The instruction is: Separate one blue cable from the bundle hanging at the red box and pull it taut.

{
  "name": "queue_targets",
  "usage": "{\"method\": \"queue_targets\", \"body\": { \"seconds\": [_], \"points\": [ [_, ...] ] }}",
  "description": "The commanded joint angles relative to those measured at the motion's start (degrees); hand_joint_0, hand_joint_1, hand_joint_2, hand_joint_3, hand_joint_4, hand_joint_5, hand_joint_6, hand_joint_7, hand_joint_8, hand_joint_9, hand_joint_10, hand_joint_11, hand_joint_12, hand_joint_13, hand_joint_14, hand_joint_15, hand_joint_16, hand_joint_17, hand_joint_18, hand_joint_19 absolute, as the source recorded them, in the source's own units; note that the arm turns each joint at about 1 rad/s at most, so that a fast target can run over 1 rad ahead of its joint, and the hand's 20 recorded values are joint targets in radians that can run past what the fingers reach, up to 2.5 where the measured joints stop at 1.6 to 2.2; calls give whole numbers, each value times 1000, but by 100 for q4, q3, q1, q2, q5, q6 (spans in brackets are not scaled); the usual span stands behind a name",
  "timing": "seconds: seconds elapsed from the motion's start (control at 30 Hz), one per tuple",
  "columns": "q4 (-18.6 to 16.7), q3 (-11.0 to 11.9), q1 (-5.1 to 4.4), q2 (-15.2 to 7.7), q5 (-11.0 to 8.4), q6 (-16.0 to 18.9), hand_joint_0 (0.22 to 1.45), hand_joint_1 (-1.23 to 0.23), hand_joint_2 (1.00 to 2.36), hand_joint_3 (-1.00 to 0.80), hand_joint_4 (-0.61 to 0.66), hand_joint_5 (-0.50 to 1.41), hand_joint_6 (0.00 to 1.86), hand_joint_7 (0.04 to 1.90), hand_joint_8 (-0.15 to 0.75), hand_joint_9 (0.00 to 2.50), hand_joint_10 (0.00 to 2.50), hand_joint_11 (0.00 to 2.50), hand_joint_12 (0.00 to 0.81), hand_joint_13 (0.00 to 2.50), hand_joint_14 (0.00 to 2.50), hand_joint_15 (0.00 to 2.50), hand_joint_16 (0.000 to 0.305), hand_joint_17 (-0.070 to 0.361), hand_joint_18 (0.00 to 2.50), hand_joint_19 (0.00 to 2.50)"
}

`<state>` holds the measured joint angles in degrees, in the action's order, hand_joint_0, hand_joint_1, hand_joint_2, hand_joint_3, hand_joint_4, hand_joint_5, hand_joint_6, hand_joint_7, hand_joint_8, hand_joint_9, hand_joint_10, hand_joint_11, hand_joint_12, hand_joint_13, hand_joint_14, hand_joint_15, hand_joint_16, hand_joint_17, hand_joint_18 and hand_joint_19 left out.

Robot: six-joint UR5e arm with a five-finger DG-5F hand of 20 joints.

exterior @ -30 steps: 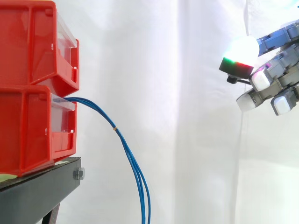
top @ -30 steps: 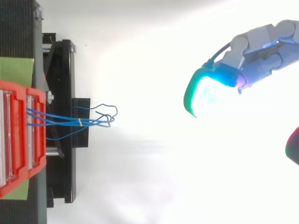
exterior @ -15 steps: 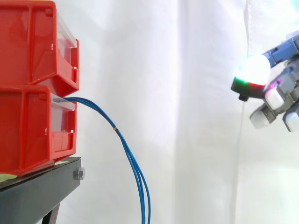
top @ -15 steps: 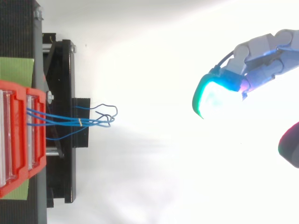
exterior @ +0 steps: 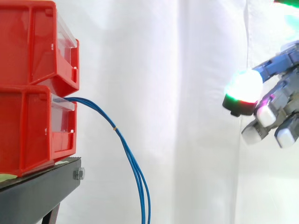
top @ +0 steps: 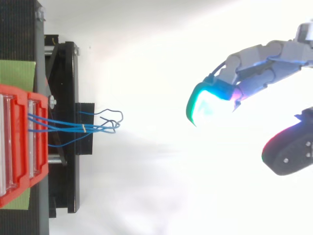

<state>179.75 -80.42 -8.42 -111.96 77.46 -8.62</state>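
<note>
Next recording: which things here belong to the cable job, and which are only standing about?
In the job:
blue cable bundle
lower red bin, where the bundle hangs out
hand, open, well apart from the cables

Just there:
upper red bin
black stand
green mat
white curtain

backdrop: white curtain (exterior: 187,93), vertical folds | furniture: black stand (exterior: 37,193), lower left

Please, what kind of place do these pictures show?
Probably a robot test bench in a laboratory: stacked red bins on a black stand before a white curtain, blue cables hanging from the lower bin, and an open robot hand off to the side.
</note>
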Motion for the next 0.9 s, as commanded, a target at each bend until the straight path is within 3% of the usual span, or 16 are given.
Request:
{"method": "queue_targets", "body": {
  "seconds": [0.0,0.13,0.27,0.73,0.87],
  "points": [
    [-247,0,34,-186,-38,317,570,-563,1007,-416,304,-200,502,922,354,578,9,351,368,448,8,249,51,114,493,356],
    [-818,0,25,-186,-258,405,572,-563,1007,-419,304,-201,502,922,355,580,8,364,370,453,8,254,51,114,498,369],
    [-1012,0,34,-256,-381,414,573,-562,1007,-416,305,-200,502,923,355,585,7,366,370,458,8,254,51,114,502,372],
    [-1205,9,60,-774,-364,466,578,-559,1007,-413,310,-198,502,929,355,596,10,386,373,486,8,264,51,114,536,384],
    [-1530,9,60,-862,-372,387,578,-559,1008,-412,313,-197,502,928,359,599,8,390,374,490,8,267,51,115,539,383]
  ]
}}
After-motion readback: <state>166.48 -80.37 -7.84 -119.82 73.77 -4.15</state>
